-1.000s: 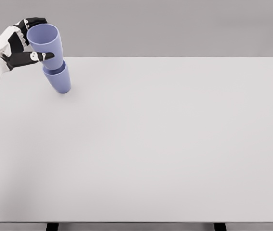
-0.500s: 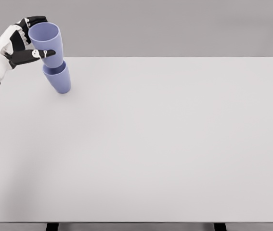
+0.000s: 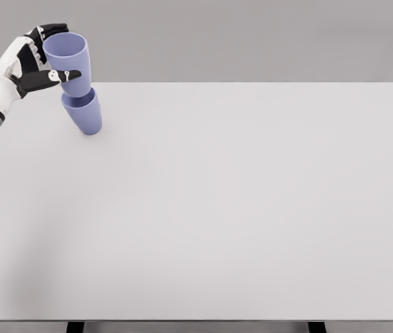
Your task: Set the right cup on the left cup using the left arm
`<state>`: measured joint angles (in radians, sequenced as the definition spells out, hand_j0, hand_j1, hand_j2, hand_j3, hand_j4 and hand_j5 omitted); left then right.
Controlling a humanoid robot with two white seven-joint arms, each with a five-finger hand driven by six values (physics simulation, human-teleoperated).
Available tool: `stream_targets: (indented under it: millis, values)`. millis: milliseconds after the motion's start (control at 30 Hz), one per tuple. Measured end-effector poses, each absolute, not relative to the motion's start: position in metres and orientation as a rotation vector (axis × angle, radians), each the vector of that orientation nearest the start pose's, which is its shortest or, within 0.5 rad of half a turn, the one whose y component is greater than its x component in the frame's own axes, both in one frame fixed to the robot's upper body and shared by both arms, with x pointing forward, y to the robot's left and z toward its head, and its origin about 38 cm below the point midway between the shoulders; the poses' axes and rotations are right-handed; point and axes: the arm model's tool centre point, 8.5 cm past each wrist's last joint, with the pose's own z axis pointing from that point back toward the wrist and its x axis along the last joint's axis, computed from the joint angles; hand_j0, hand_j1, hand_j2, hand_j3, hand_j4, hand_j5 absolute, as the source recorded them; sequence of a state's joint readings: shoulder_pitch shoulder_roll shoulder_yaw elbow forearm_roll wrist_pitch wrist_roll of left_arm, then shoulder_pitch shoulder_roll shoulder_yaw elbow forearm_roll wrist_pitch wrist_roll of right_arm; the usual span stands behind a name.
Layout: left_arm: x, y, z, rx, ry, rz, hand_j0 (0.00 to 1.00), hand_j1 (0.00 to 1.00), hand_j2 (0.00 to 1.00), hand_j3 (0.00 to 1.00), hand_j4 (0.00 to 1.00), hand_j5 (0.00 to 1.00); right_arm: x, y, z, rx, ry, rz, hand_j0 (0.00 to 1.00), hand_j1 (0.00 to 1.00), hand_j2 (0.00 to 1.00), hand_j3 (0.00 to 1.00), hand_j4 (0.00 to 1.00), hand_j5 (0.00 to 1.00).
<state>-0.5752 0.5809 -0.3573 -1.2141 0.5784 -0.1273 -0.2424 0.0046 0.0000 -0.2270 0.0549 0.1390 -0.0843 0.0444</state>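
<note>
Because only the head view is given, we read everything from it. Our left hand [image 3: 35, 61] comes in at the upper left corner, its fingers curled around the upper cup [image 3: 68, 64]: a dark thumb lies across the near side of the wall, and the other fingers reach round behind the rim. So the hand is clamped on that cup, or at least touching it on both sides; we cannot tell how firm the hold is.

The upper cup is held with its base just above the mouth of the lower cup [image 3: 84, 113], which stands on the desk [image 3: 238, 201] near its far left corner. Both are the same pale blue, mouths up. The relation that matters is this: the cup lies directly to the right of our palm, and its long axis runs up and down, leaning slightly so that the rim tips left toward the hand while the base points down and to the right toward the lower cup. The two axes look nearly in line, not perfectly.

We judge the stacking close to done; what remains is probably lowering the cup into the lower one, then letting go and drawing the hand away to the left, clear of the rim, without dragging the stack over.

Our right arm does not show anywhere.
</note>
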Motion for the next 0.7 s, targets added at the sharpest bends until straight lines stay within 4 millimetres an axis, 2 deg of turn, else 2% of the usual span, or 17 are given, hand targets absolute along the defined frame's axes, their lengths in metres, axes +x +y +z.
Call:
stream_targets:
  millis: [700]
  values:
    - [0.502,0.356,0.198,-0.103,-1.698,-0.384,0.77,0.77,0.77,0.77,0.77,0.77,-0.013,-0.264,-0.261,-0.037,-0.031,-0.087,1.0,1.0,1.0,1.0,1.0,1.0]
